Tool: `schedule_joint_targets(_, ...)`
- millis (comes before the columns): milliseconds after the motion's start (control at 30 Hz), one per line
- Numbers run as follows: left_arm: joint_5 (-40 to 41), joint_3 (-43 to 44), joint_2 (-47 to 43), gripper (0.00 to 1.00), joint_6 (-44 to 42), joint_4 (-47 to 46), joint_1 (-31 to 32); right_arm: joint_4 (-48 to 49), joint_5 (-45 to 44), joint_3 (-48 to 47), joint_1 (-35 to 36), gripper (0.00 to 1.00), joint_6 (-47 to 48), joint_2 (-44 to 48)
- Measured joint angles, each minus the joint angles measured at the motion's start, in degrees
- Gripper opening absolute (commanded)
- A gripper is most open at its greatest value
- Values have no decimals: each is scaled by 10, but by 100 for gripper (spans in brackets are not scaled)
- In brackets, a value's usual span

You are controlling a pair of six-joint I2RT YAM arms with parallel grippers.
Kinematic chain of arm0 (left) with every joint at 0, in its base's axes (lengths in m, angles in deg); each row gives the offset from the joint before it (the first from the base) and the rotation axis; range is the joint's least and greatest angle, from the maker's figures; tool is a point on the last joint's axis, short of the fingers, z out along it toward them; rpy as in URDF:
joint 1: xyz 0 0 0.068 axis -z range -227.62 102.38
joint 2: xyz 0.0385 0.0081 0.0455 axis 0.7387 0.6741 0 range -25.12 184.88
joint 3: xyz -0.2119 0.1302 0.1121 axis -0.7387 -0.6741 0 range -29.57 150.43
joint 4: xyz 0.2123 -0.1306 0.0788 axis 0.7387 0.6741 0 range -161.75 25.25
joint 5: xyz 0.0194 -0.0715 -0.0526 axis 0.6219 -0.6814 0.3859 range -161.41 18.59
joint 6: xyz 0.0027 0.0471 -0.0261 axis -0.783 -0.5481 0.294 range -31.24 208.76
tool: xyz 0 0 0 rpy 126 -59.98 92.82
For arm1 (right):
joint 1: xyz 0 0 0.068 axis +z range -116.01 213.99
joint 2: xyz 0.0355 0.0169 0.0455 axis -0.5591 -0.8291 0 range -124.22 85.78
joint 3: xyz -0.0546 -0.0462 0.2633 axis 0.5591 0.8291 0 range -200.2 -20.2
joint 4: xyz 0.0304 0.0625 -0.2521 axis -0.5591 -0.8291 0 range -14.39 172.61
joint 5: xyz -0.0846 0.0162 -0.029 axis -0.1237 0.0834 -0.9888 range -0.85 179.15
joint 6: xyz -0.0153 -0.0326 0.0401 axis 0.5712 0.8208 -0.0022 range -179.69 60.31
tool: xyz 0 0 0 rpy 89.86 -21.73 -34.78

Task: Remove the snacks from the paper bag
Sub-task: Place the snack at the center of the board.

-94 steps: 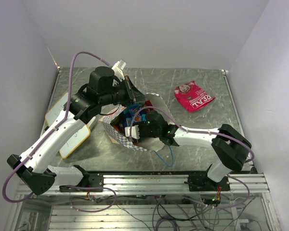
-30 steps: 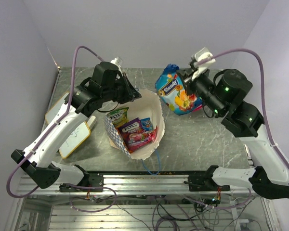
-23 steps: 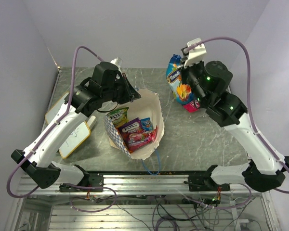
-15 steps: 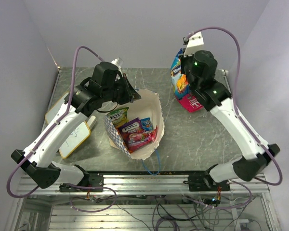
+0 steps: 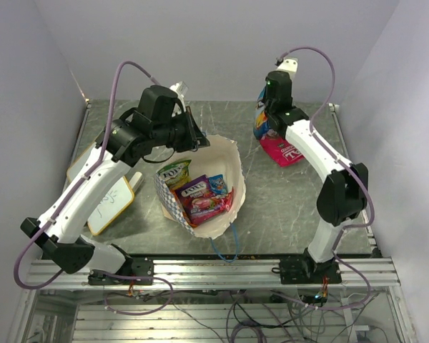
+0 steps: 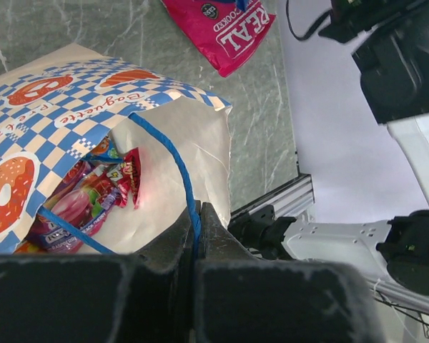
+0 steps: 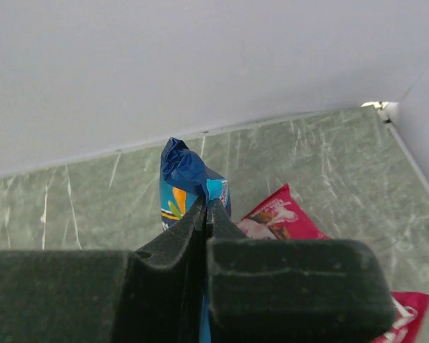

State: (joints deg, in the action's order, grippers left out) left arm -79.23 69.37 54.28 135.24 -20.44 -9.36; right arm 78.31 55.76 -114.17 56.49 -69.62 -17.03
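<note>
Open paper bag at centre of bench; blue packet raised at far right.
Whiteboard lies along the left bench edge. Left hand is clenched on the bag's blue cord handle, with snacks inside, below it. Bare bench is seen right of the bag. Right hand is pinched on the blue packet by the back wall, with the red packet lying beneath.

"REAL" on pink packet, "Boguette" on paper bag checkered band
</note>
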Motion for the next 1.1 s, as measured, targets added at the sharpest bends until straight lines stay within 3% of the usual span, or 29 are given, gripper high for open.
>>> schedule_joint_targets(300,-2,28,15,7,-30,30,-7,29,0,-3,-88,0,-155,-59)
schedule_joint_targets(533,-12,28,15,7,-41,43,-23,76,20,170,-181,0,-282,10)
schedule_joint_targets(667,-23,28,18,7,-43,43,-26,80,26,259,-198,0,-326,66)
schedule_joint_targets(1100,-48,7,26,7,-39,32,-27,61,67,417,-235,0,-360,176)
